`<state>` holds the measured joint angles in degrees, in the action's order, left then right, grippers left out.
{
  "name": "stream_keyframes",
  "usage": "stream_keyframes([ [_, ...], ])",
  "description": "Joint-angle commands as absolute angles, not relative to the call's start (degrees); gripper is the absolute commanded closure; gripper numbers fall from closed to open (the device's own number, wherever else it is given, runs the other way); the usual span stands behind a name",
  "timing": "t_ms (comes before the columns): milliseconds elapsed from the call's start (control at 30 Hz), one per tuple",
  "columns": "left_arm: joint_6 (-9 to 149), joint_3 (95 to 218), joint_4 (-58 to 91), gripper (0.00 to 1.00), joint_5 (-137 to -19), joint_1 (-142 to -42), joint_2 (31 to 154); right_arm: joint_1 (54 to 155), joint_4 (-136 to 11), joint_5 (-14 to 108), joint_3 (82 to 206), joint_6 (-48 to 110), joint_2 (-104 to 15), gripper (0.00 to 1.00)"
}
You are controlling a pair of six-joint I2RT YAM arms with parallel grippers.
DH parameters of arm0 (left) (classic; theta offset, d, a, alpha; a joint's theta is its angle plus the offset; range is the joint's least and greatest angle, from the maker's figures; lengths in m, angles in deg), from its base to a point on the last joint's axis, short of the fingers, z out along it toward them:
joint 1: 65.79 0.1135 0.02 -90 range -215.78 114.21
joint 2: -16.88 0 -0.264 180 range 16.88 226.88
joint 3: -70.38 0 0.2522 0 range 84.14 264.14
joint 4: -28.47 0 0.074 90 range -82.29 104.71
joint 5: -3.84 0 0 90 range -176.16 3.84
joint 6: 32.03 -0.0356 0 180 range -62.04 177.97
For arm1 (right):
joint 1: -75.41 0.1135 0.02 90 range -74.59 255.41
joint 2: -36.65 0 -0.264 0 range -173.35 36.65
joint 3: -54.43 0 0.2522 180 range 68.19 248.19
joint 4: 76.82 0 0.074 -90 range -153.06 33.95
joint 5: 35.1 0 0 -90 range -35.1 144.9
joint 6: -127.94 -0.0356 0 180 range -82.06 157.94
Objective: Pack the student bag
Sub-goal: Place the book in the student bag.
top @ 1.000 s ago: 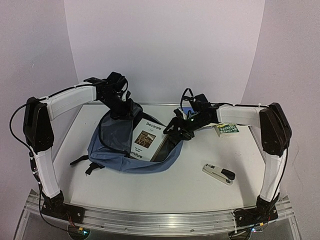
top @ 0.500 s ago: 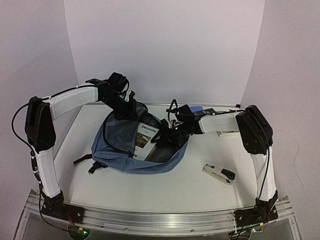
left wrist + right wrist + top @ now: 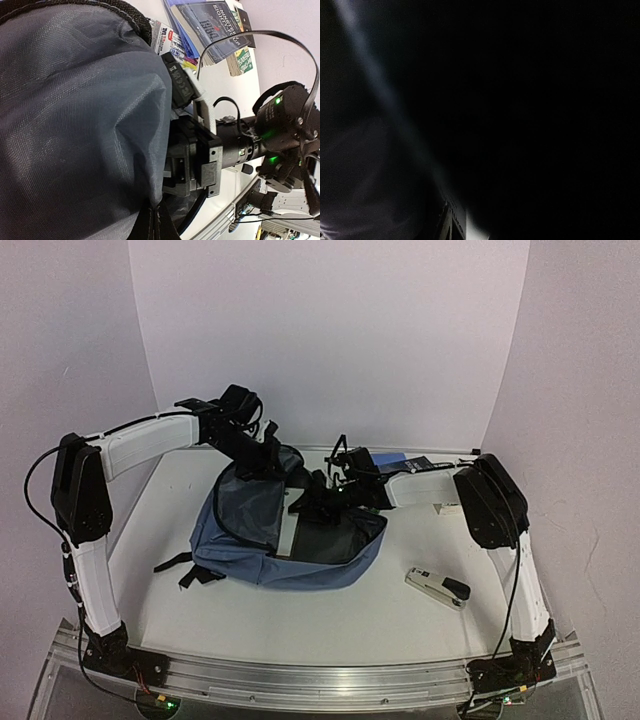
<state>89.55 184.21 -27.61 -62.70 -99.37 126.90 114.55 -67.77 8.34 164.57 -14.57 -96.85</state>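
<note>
The slate-blue student bag [image 3: 250,530] lies open at the table's middle. My left gripper [image 3: 272,462] is shut on the bag's upper back rim and holds the opening up. In the left wrist view its fingers [image 3: 150,222] pinch the dark grey lining [image 3: 75,125]. My right gripper [image 3: 312,508] reaches inside the opening, and its black body shows in the left wrist view [image 3: 197,165]. The right wrist view is almost black. Only a pale corner of the white book [image 3: 454,226] shows there, at the jaws. A thin sliver of that book [image 3: 288,537] shows from above.
A black-and-white stapler [image 3: 437,587] lies at the front right. Behind the bag at the back right are a blue book [image 3: 398,458] and a green-covered book [image 3: 452,507]. These also show in the left wrist view [image 3: 210,25], beside a small printed pack [image 3: 167,42].
My right gripper has pushed the white "Decorate" book left and down into the bag, so it is almost hidden. The left gripper and the bag rim have shifted slightly right.
</note>
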Motion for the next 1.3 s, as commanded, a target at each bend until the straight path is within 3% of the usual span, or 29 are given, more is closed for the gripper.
stream_keyframes([
  [0,90.72,187.12,-20.85,1.00,-60.55,-99.63,126.61,116.61,-76.05,7.09,167.59,-20.37,-98.96,0.68],
  [300,93.36,185.99,-21.33,1.00,-65.53,-98.28,126.10,114.19,-74.41,5.86,156.17,-13.51,-88.35,0.48],
  [567,93.82,187.34,-20.61,1.00,-64.40,-98.12,127.18,115.60,-72.18,6.05,149.87,-11.31,-85.93,0.55],
  [1000,97.04,186.32,-16.15,1.00,-60.98,-98.19,128.25,120.08,-80.35,10.68,166.07,-18.38,-100.17,0.68],
  [1167,98.50,181.98,-13.49,1.00,-60.76,-98.28,126.11,120.46,-82.61,12.51,173.48,-17.05,-102.89,0.68],
  [1267,98.13,181.45,-14.16,1.00,-60.76,-98.22,125.43,120.39,-83.45,13.17,173.34,-14.98,-102.77,0.59],
])
